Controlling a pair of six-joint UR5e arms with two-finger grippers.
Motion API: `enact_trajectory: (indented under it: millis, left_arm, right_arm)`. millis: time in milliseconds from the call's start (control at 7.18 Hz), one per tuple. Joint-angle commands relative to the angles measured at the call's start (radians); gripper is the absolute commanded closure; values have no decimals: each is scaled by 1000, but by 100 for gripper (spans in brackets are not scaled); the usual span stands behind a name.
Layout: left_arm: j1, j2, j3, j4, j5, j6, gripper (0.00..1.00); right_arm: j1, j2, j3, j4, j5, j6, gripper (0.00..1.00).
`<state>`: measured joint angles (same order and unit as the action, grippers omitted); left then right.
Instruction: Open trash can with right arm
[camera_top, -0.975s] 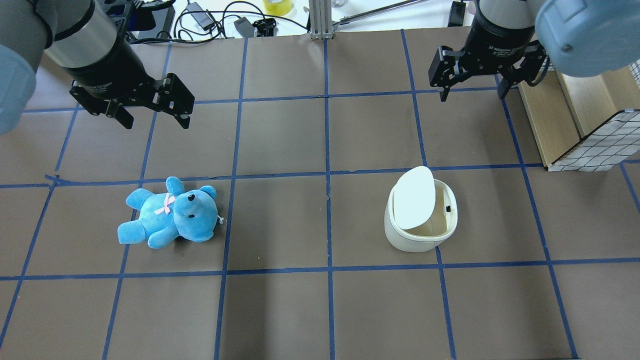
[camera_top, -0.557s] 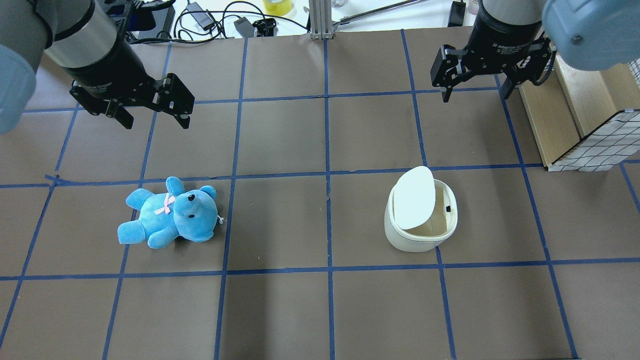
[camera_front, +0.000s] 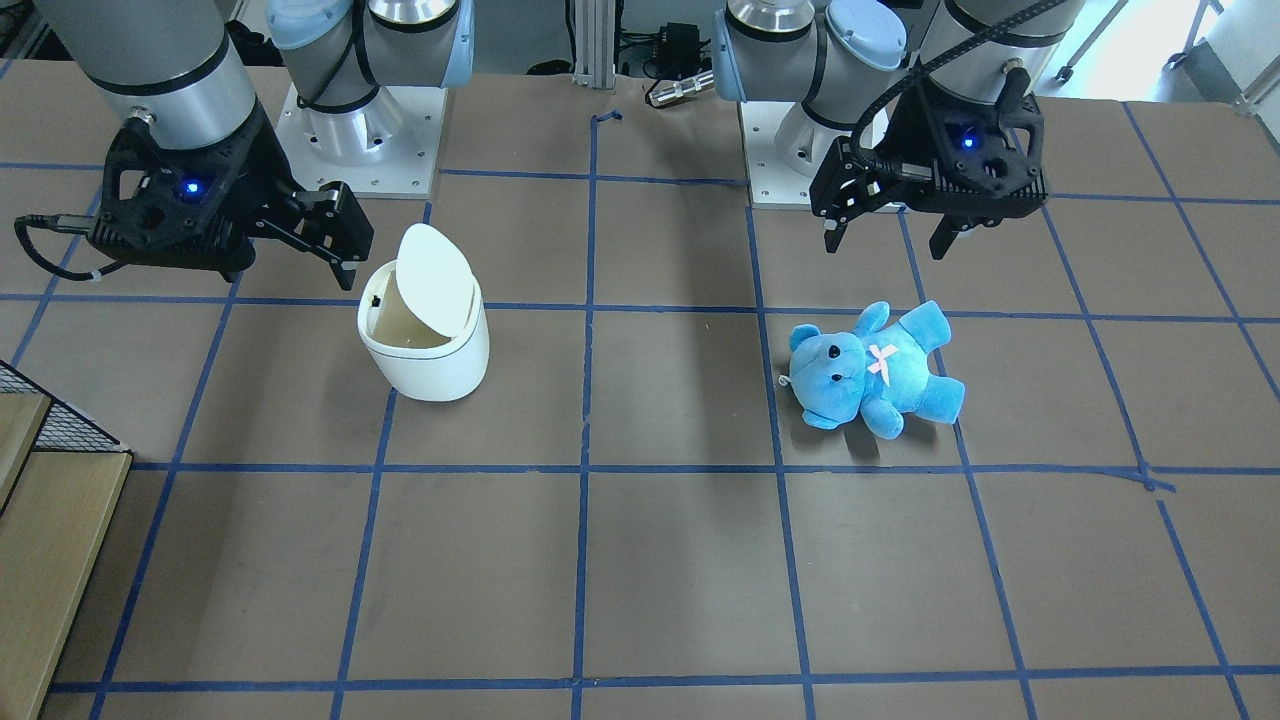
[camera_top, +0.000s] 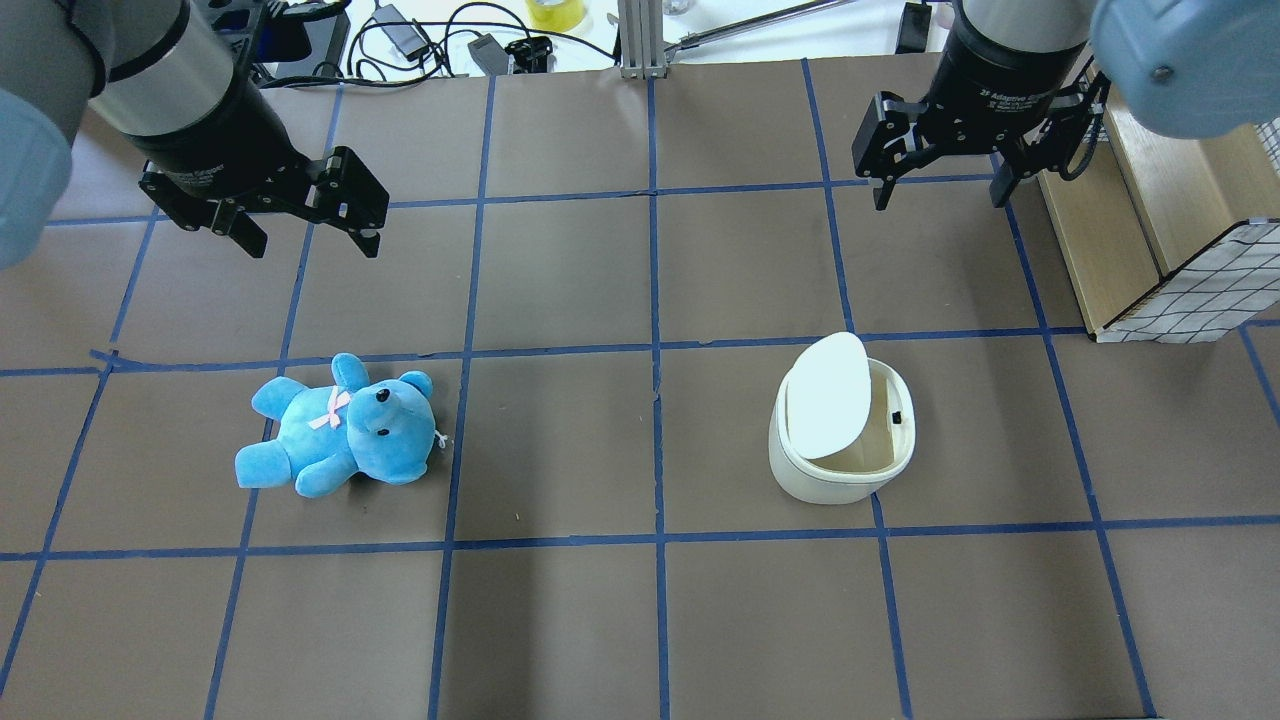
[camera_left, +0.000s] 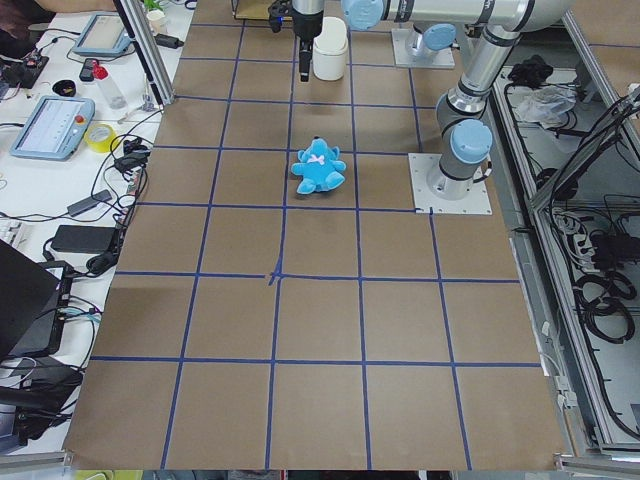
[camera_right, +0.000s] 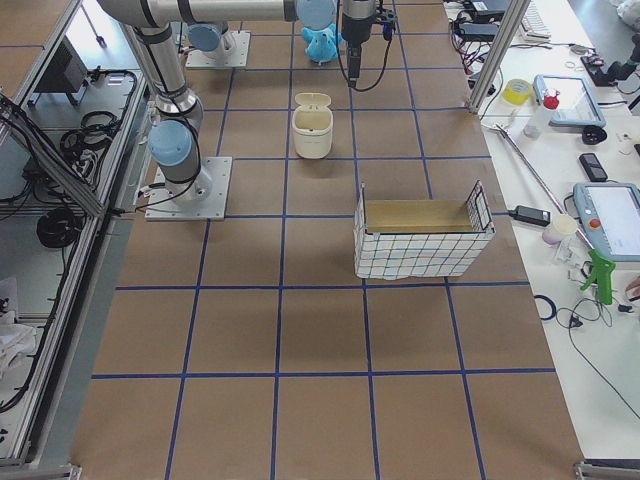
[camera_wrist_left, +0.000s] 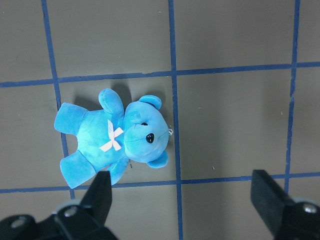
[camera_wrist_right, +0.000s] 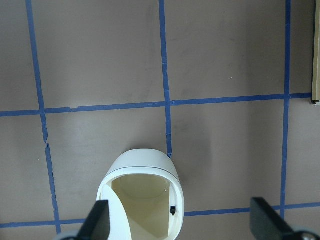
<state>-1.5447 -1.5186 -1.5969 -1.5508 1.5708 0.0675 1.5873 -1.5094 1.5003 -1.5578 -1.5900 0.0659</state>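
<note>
The white trash can (camera_top: 842, 470) stands on the right half of the table. Its lid (camera_top: 825, 395) is tilted up and shows the tan inside. It also shows in the front view (camera_front: 430, 365) and at the bottom of the right wrist view (camera_wrist_right: 142, 167). My right gripper (camera_top: 940, 195) is open and empty, raised above the table behind the can, apart from it. It shows in the front view (camera_front: 290, 262) beside the lid (camera_front: 432, 285). My left gripper (camera_top: 312, 243) is open and empty, high above a blue teddy (camera_top: 340, 430).
A wooden box with a wire-grid basket (camera_top: 1190, 240) stands at the far table edge, close to my right gripper. The teddy (camera_front: 870, 370) lies on the left half. Cables and gear lie beyond the far edge (camera_top: 420, 40).
My right gripper has shifted slightly to the left behind the can. The lid, the can, the teddy and the left arm have not moved.
</note>
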Motion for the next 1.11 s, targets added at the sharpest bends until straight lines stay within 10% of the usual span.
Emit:
enact_trajectory:
  millis: [0, 975]
  left_arm:
    - [0, 0, 0, 0, 0, 0, 0]
    - [0, 0, 0, 0, 0, 0, 0]
  right_arm:
    - [-1, 1, 0, 7, 22, 0, 0]
    - [-7, 0, 2, 8, 16, -20, 0]
